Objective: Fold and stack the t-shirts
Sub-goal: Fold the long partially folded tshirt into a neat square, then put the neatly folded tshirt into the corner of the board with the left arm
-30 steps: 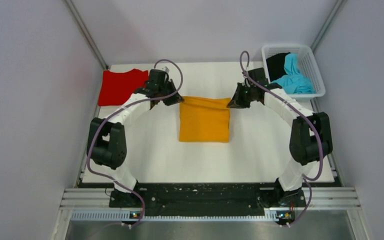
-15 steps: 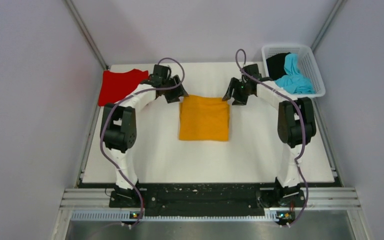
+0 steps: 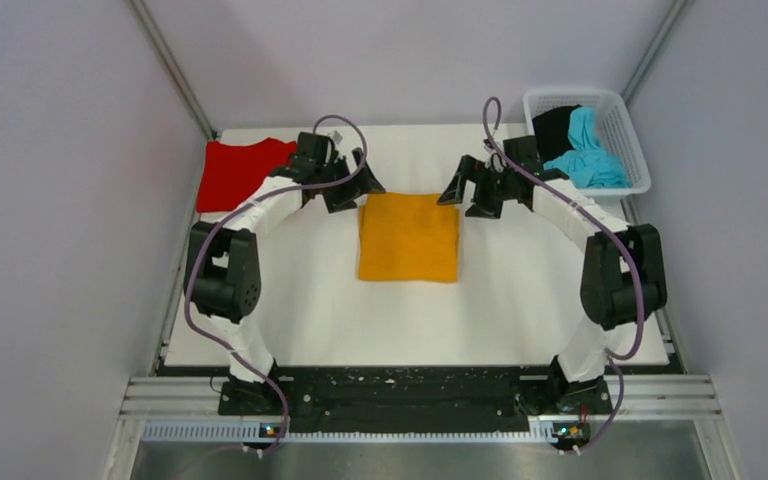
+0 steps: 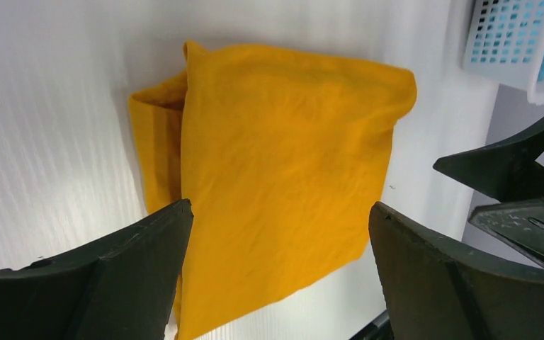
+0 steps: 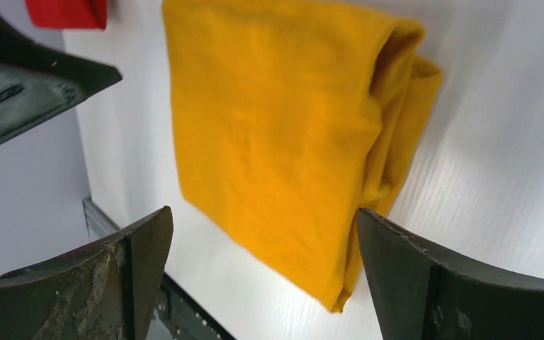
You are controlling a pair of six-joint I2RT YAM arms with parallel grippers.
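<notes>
An orange-yellow t-shirt [image 3: 408, 237] lies folded into a rectangle at mid-table, also seen in the left wrist view [image 4: 276, 142] and the right wrist view [image 5: 276, 106]. My left gripper [image 3: 357, 187] hovers open just off its far left corner, and its jaws [image 4: 280, 209] hold nothing. Off the far right corner, my right gripper [image 3: 465, 195] is likewise open and empty [image 5: 263, 212]. A folded red t-shirt [image 3: 235, 172] rests at the far left. A cyan-blue t-shirt [image 3: 585, 150] and a black t-shirt [image 3: 555, 125] lie bunched in the basket.
The white mesh basket [image 3: 632, 140] stands at the table's far right corner and shows in the left wrist view [image 4: 506, 35]. Grey walls close in on both sides. Both arm bases sit on the black rail along the near edge.
Both grippers have opened and let go of the orange-yellow t-shirt's far corners. They have drawn slightly back and apart, and the shirt now lies flat.
</notes>
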